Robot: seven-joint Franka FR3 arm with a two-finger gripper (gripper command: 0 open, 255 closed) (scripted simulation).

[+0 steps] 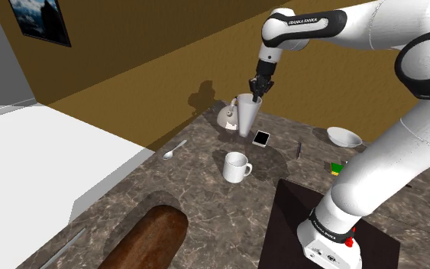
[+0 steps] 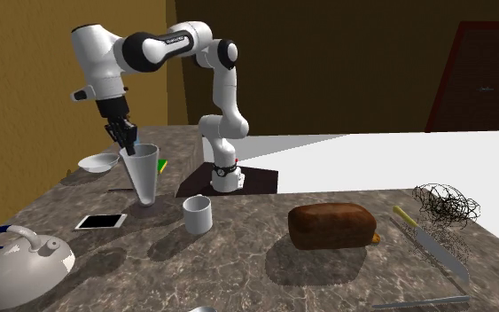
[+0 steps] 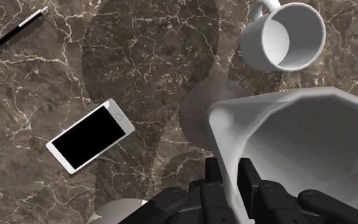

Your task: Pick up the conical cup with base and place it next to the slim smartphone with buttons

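Observation:
The conical cup (image 1: 247,115) is pale grey, wide at the rim and narrow at its small base. My gripper (image 1: 257,90) comes down from above and is shut on its rim, one finger inside the wall and one outside, as the fingers (image 3: 212,177) show in the wrist view. The cup (image 3: 298,137) hangs or stands upright with its base at the marble counter; contact with the counter cannot be made out. The slim smartphone (image 1: 261,138), white with a black screen, lies flat just beside the cup's base. In the second exterior view the cup (image 2: 143,173) stands behind the phone (image 2: 101,221).
A white mug (image 1: 236,166) stands close to the cup and phone. A kettle (image 1: 226,115) sits behind the cup, with a spoon (image 1: 173,150), a pen (image 1: 299,149), a white bowl (image 1: 345,137) and a green item (image 1: 337,168) around. A bread loaf (image 2: 331,226) and knife (image 2: 429,244) lie farther off.

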